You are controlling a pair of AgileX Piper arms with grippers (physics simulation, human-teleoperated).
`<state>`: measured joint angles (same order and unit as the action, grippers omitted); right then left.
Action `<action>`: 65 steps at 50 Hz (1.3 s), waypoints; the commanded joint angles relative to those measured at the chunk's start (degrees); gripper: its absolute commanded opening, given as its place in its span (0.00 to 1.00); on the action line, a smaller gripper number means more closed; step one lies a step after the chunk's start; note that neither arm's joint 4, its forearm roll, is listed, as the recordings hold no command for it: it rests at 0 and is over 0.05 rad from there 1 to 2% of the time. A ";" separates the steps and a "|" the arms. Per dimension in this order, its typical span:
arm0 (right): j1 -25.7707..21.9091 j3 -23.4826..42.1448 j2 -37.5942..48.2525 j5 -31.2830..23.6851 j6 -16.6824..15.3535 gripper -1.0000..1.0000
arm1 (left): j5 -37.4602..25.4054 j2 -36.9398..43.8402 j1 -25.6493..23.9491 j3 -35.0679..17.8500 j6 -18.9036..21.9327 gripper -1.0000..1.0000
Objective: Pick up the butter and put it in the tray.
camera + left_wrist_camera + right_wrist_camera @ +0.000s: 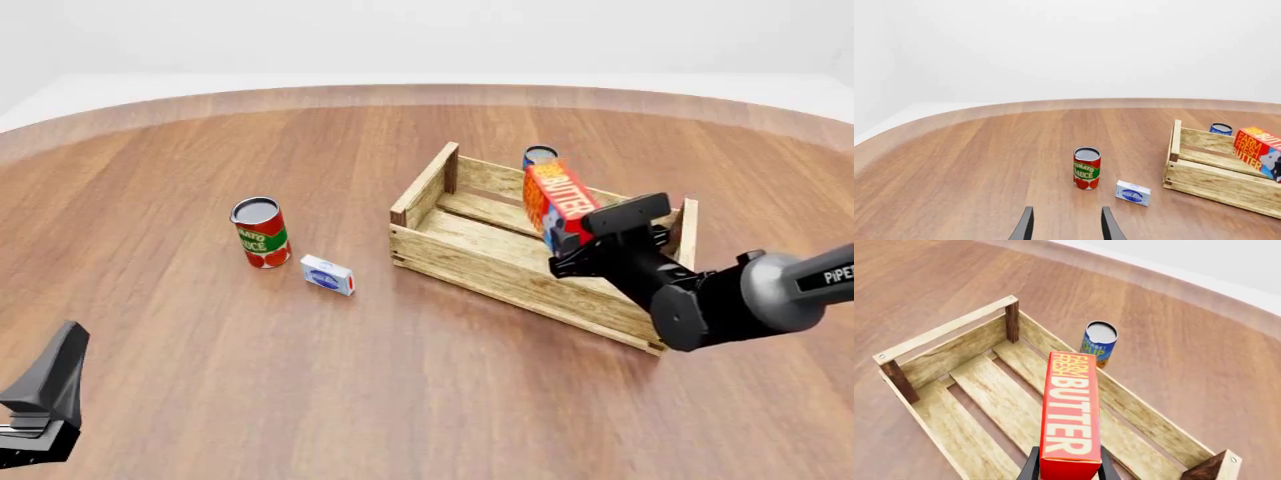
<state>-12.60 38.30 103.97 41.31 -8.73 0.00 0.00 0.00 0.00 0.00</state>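
The butter (561,203), a red-orange carton with white "BUTTER" lettering, is held above the inside of the tray (467,255), a pale wooden slat crate. My right gripper (577,240) is shut on the carton's near end. In the right wrist view the butter (1070,410) points out over the tray's floor slats (987,395), with my fingers (1030,467) on either side. In the left wrist view the butter (1256,147) shows over the tray (1214,180). My left gripper (1066,227) is open and empty, low at the near left.
A tomato sauce can (259,231) and a small white-and-blue box (327,274) stand left of the tray. A blue can (539,157) stands just behind the tray's far side and shows in the right wrist view (1098,344).
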 commanded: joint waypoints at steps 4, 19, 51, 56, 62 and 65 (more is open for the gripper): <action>-0.08 1.62 0.29 -0.76 1.34 1.00 | 0.00 0.00 0.00 0.00 0.00 1.00; 0.42 1.99 0.01 -1.35 1.47 1.00 | 0.00 0.00 0.00 0.00 0.00 1.00; -0.13 -1.01 -10.66 -5.37 0.83 1.00 | 0.00 0.00 0.00 0.00 0.00 1.00; 0.12 -2.28 -13.67 -6.27 0.75 1.00 | 0.00 0.00 0.00 0.00 0.00 1.00; 0.42 -3.06 -17.19 -7.52 1.17 1.00 | 0.00 0.00 0.00 0.00 0.00 1.00; 0.33 -3.52 -18.72 -8.03 1.27 1.00 | 0.00 0.00 0.00 0.00 0.00 1.00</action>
<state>-12.42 36.22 90.25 34.97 -7.71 0.00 0.00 0.00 0.00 0.00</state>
